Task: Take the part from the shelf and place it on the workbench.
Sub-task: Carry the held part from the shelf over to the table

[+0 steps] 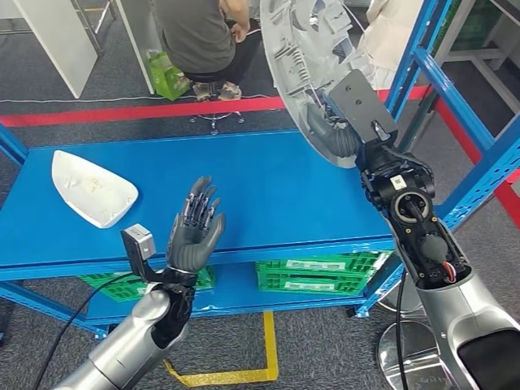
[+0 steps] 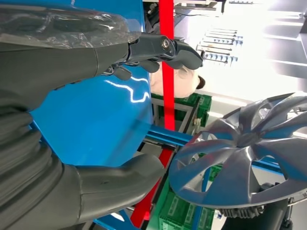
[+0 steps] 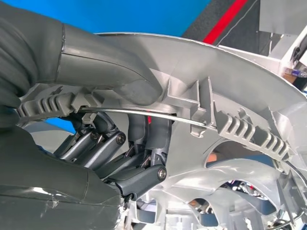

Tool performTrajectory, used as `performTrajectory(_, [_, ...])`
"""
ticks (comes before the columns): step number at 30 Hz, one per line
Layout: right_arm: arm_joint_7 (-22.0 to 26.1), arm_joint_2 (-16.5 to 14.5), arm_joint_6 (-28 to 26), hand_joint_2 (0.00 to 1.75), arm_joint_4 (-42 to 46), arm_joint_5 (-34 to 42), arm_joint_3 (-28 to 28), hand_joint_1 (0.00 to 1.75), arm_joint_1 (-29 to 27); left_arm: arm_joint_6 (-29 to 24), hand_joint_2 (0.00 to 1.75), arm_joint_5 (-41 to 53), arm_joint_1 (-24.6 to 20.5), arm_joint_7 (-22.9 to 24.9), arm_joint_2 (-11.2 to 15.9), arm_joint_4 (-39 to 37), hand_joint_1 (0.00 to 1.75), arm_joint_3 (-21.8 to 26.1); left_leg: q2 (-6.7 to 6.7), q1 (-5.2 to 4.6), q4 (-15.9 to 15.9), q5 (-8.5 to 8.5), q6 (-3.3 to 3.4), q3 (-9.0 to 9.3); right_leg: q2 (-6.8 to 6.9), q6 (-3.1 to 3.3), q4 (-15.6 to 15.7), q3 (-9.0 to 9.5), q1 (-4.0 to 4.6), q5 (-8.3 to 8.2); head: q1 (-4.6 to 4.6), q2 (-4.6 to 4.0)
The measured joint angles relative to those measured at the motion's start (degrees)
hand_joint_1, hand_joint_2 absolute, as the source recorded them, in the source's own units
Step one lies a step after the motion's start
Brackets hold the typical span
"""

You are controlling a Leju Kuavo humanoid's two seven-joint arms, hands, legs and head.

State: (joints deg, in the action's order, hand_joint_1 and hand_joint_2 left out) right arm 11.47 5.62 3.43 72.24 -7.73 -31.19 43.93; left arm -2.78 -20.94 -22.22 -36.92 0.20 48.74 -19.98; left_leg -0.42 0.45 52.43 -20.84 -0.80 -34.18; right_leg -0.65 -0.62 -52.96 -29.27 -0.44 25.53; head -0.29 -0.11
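Observation:
A silver wheel cover [image 1: 301, 57] hangs tilted on edge above the right end of the blue workbench [image 1: 270, 195]. My right hand [image 1: 344, 138] grips its lower rim, thumb on the ribbed back side and fingers [image 3: 108, 148] through the spokes. In the right wrist view the cover's rim [image 3: 231, 86] crosses over the hand. My left hand [image 1: 195, 227] is raised over the bench's front edge, upright, fingers apart and holding nothing. The left wrist view shows the cover's spoked face [image 2: 250, 153] beyond the spread left hand [image 2: 119, 110].
A white curved part [image 1: 92, 188] lies on the bench's left end. Blue shelf posts [image 1: 448, 89] rise at the right. Green crates [image 1: 313, 272] sit on the lower shelf. A person [image 1: 202, 41] sits on a stool behind the red floor line [image 1: 140, 110].

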Motion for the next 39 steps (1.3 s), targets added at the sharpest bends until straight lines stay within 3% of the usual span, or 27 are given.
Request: performTrajectory(39, [0.33,0.07,0.19,1.75,-0.09,5.72,0.74,1.75,-1.33,-1.44,1.75,0.03,0.14,-0.55,0.04,-0.02,0.0,0.0,-0.01,0.0,0.0,0.0,0.0,-0.03,0.02,0.0,0.0,-0.01,0.0,0.0,0.02,0.0])
